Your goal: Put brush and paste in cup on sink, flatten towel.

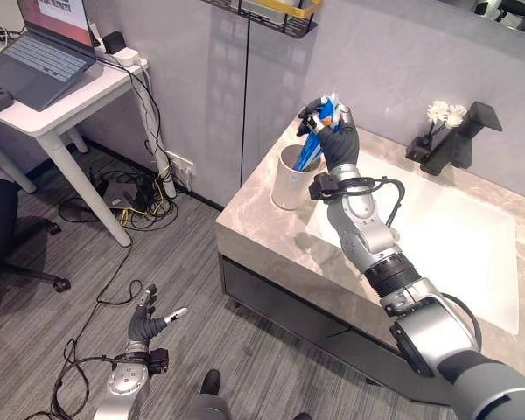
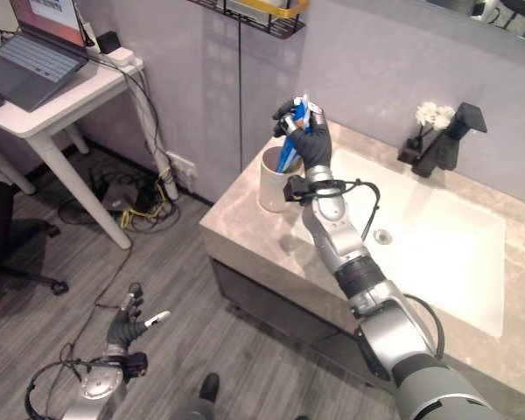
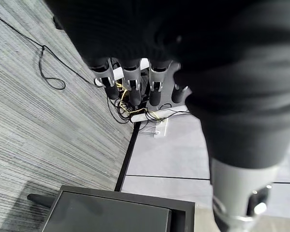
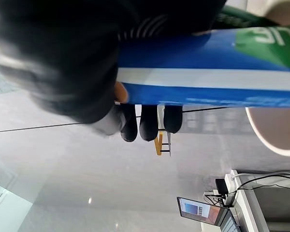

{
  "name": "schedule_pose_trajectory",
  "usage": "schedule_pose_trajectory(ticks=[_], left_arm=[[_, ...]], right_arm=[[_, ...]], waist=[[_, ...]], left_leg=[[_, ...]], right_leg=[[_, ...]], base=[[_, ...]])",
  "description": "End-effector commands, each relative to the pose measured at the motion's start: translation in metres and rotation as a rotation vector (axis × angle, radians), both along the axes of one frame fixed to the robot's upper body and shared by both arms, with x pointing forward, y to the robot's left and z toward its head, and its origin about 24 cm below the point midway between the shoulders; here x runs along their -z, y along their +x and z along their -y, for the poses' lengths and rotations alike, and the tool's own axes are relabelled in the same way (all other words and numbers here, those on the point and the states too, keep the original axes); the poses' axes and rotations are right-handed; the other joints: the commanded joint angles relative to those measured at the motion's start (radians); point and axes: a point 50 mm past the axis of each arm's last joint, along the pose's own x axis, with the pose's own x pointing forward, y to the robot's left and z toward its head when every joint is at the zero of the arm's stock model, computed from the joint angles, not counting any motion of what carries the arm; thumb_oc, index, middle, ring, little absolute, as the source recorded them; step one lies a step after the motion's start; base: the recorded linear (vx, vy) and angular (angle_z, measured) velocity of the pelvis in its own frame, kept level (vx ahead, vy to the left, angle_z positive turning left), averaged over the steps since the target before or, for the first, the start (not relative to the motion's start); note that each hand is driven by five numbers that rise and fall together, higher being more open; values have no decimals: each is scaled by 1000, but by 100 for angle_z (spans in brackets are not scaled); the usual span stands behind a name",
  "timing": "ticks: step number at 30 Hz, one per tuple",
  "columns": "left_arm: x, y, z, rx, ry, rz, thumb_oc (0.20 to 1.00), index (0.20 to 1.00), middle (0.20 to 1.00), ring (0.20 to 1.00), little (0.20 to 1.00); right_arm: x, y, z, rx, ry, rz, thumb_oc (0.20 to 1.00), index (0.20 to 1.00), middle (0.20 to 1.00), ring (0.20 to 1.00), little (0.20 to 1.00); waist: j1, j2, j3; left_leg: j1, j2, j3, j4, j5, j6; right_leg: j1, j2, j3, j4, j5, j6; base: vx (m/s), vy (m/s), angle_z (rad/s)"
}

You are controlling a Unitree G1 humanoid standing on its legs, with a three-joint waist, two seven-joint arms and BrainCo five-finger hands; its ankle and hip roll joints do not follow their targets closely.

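Low over the grey floor (image 1: pixel 35 332), the left hand (image 1: pixel 145 320) hangs with fingers spread loose, holding nothing. At the worktop (image 1: pixel 254 223), the right hand (image 1: pixel 332 131) is curled round a blue toothpaste tube (image 1: pixel 313 140), whose lower end dips into the white cup (image 1: pixel 290 179). That cup stands on the worktop's corner, just beside the white sink (image 1: pixel 455 254).

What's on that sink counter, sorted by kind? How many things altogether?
Cups: 1, white cup
Toothpaste tubes: 1, blue tube in the right hand, its lower end in the cup
Taps: 1, black tap
Flower sprigs: 1, white flowers
Toothbrushes: 1, green toothbrush in the cup
Total: 5
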Motion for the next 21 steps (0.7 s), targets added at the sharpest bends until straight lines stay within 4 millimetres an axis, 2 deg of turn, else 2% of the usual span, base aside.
schedule_pose_trajectory(ticks=[1,13,19,21], left_arm=[[-16,9,-8,71,83,65,1000,1000,1000,1000,1000],[-15,10,-4,66,75,68,1000,1000,1000,1000,1000],[-16,13,0,92,92,74,1000,1000,1000,1000,1000],[-17,15,4,107,91,81,1000,1000,1000,1000,1000]], right_arm=[[-44,2,-3,22,7,145,1000,1000,1000,1000,1000],[-49,-2,-6,54,47,179,1000,1000,1000,1000,1000],[-64,-13,-1,90,37,270,1000,1000,1000,1000,1000],[-72,-21,7,143,57,335,1000,1000,1000,1000,1000]], waist=[[29,-62,2],[22,-45,-6],[14,-28,-16],[7,-13,-26]], left_leg=[[-30,21,6,-15,29,9],[-12,27,20,-15,24,7],[-2,29,30,-15,25,9],[9,35,40,-15,18,5]], right_leg=[[52,-108,70,5,123,84],[57,-106,80,7,114,79],[57,-110,93,8,111,77],[63,-106,99,6,102,76]], base=[[0,0,0],[-2,3,-2],[-11,1,-4],[-31,-10,-22]])
